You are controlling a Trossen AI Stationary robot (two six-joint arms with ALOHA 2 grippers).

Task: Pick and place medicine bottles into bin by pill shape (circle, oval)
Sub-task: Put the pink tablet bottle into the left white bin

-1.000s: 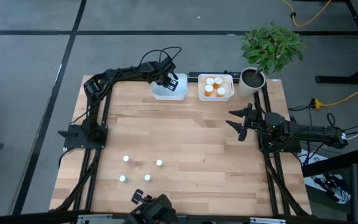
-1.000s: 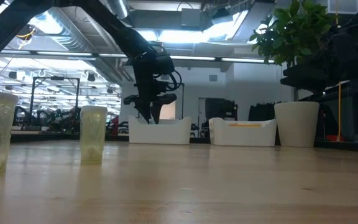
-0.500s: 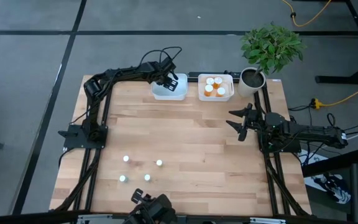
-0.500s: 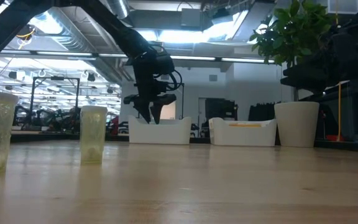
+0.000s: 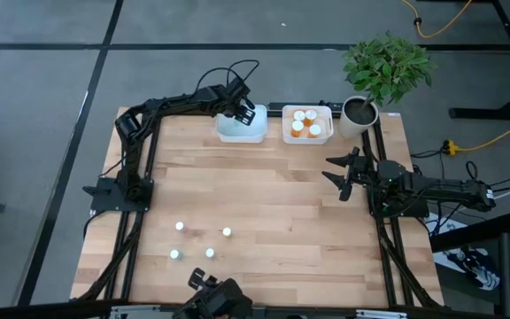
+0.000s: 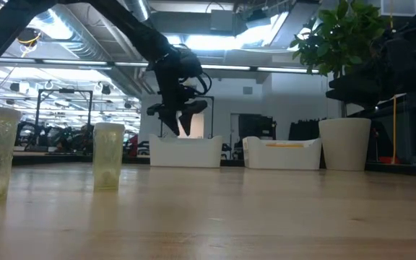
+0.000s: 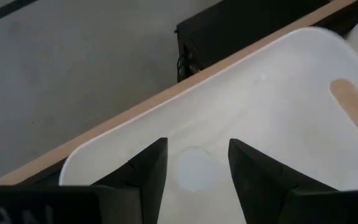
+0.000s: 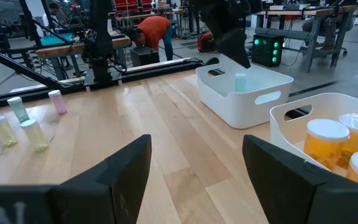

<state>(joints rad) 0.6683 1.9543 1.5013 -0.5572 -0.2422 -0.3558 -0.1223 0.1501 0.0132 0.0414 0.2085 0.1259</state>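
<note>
**Left hand over the left bin, four vials to go**

From above, my left hand (image 5: 245, 112) hovers over the left bin (image 5: 240, 133); four vials (image 5: 209, 252) sit upright on the near tabletop (image 5: 282, 204), well apart from it, on the left arm's side.

Low down, its fingers hang parted and empty.

At the left wrist, a vial (image 7: 194, 171) stands in the bin below.

The right hand (image 8: 194, 168) waits open, holding nothing.

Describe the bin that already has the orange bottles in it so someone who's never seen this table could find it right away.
Start at the potted plant on the table's far right corner. Just left of its pot, along the far edge, sits a white bin, one of two side by side. It alone holds orange bottles with white caps; the other bin, under the left tool, has none.
</note>
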